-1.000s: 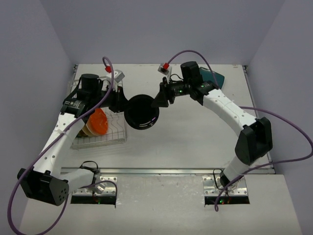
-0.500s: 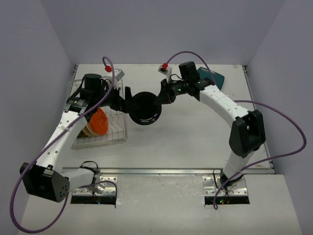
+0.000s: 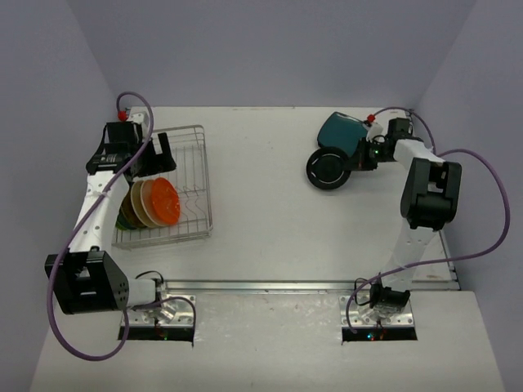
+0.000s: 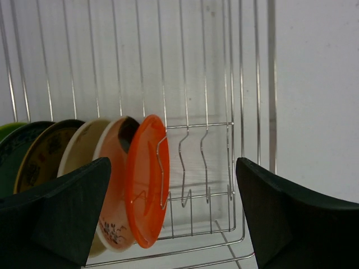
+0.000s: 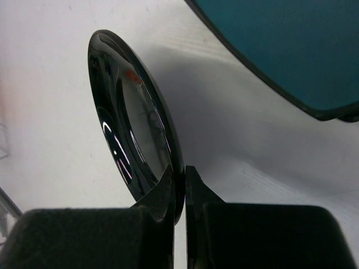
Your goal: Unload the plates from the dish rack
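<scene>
The silver wire dish rack (image 3: 186, 128) stands at the left and holds several plates on edge: an orange plate (image 3: 167, 202), a cream one (image 3: 145, 204) and darker green ones behind. My left gripper (image 3: 157, 152) hovers over the rack, open and empty. In its wrist view the orange plate (image 4: 147, 185) and a floral cream plate (image 4: 112, 193) stand below the gap between the fingers (image 4: 291, 218). At the far right my right gripper (image 3: 357, 159) is shut on the rim of a black plate (image 3: 328, 169), which is held tilted on edge (image 5: 134, 140) beside a teal plate (image 3: 339, 131).
The teal plate (image 5: 291, 50) lies on the table at the back right, close to the black one. Empty wavy divider wires (image 4: 193, 162) fill the rack's right part. The table's back edge and walls are near both grippers.
The left gripper opened, let go of the black plate and swung back left over the rack. The right gripper closed on the plate and carried it right, next to the teal plate.
</scene>
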